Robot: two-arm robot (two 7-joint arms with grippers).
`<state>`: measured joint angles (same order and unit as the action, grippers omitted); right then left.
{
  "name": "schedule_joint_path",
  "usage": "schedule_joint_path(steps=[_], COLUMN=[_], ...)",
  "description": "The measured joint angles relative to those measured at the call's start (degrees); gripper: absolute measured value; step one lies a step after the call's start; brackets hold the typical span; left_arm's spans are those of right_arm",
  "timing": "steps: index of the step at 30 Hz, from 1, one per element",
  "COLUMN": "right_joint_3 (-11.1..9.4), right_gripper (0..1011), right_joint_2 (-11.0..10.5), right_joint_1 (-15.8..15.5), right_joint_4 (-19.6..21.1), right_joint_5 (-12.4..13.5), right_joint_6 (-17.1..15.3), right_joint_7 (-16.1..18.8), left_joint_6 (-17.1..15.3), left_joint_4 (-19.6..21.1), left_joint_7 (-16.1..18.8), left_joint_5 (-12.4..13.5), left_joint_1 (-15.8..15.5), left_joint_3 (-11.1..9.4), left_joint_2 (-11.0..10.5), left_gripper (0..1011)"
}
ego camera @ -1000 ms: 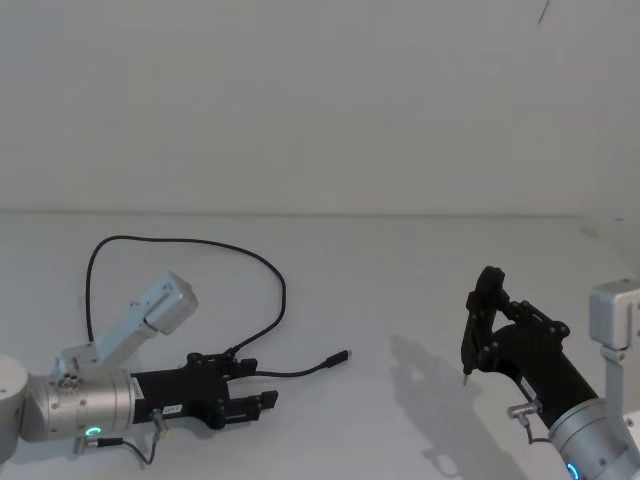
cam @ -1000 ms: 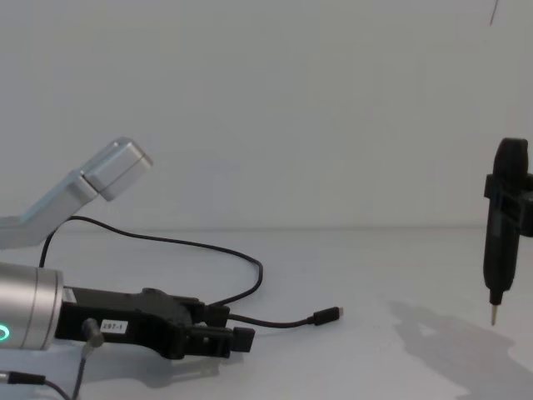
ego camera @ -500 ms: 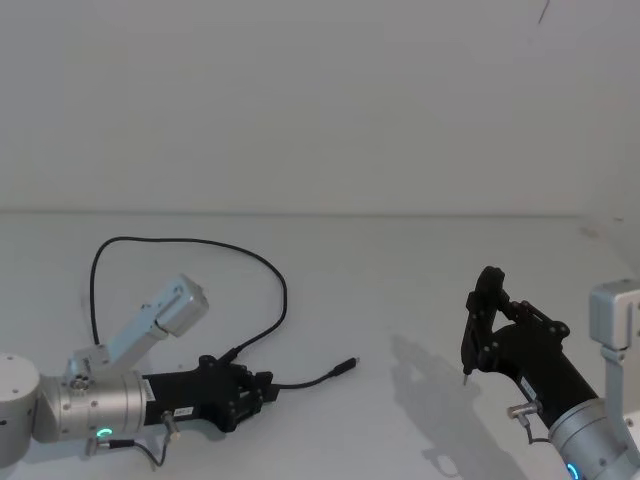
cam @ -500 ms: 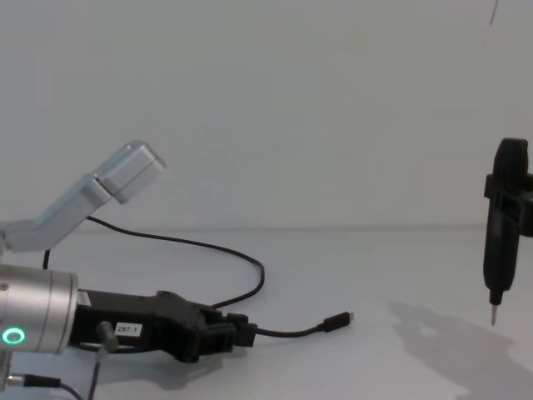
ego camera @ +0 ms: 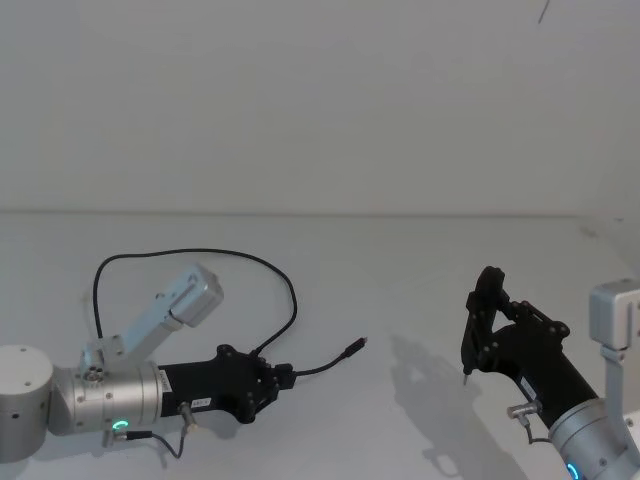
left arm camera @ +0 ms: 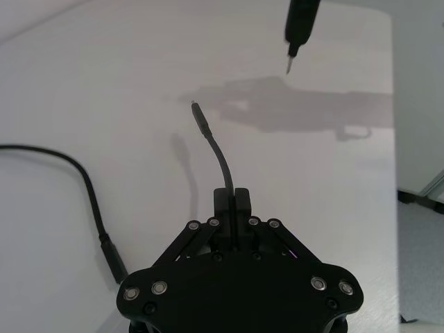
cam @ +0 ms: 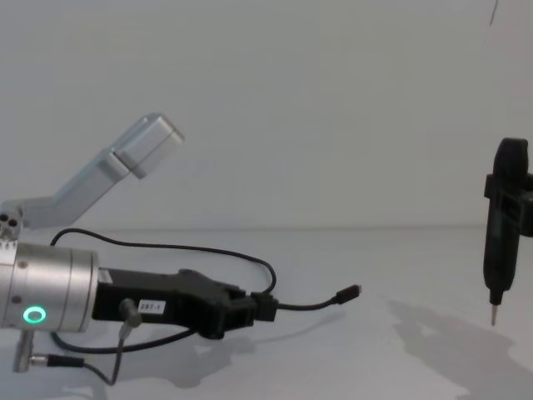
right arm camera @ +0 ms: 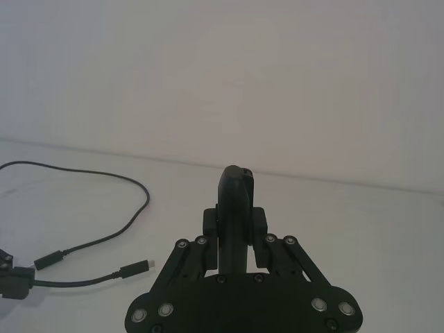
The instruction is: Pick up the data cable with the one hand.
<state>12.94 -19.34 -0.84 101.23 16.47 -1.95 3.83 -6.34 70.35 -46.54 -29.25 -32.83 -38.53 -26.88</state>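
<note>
White tabletop [ego camera: 400, 270] set against a plain pale wall [ego camera: 320, 100].

Left arm: comes in low from the left. A silver wrist [ego camera: 100, 400] with a green ring light [cam: 34, 315] carries the left pincer [ego camera: 284, 376], which lies close to level and points toward the right. A small white label [cam: 151, 307] sits on its side. The fingers are pressed together on the data cable [ego camera: 294, 300], pinching it a short way back from one end.

Cable, held end: in the left wrist view a short stretch stands out from between the fingertips [left arm camera: 239, 198] and curves forward to the free plug [left arm camera: 199, 114]. Its shadow falls on the tabletop apart from it, so this end is clear of the surface. The chest view agrees: the plug [cam: 349, 292] hangs a little above the tabletop, to the right of the pincer.

Cable, rest: a wide loop lies on the tabletop behind the left arm, running out to the left and back round. The second plug [left arm camera: 114, 260] lies just beside the pincer's body.

Right arm: on the right side, well apart from the cable. The right pincer [right arm camera: 234, 225] is clamped on a black pen-shaped tool [ego camera: 478, 315]. The tool's thin tip [cam: 493, 315] points down and hangs above the tabletop.
</note>
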Motion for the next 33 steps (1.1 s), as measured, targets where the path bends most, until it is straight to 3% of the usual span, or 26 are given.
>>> schedule_joint_path(steps=[18,33], right_joint_3=[-0.20,-1.57], right_gripper=[279,279], right_joint_2=[0.26,3.55], right_joint_1=[0.02,1.15], right_joint_4=[0.25,2.13], right_joint_5=[0.25,5.74], right_joint_6=[0.12,-0.36], right_joint_7=[0.42,2.40], left_joint_6=[-3.24,-4.18], left_joint_4=[8.94,11.21], left_joint_7=[1.13,1.43], left_joint_5=[-2.59,-3.23], left_joint_1=[2.03,2.61], left_joint_3=[0.30,0.37], left_joint_2=[-2.12,-2.74], left_gripper=[47,47])
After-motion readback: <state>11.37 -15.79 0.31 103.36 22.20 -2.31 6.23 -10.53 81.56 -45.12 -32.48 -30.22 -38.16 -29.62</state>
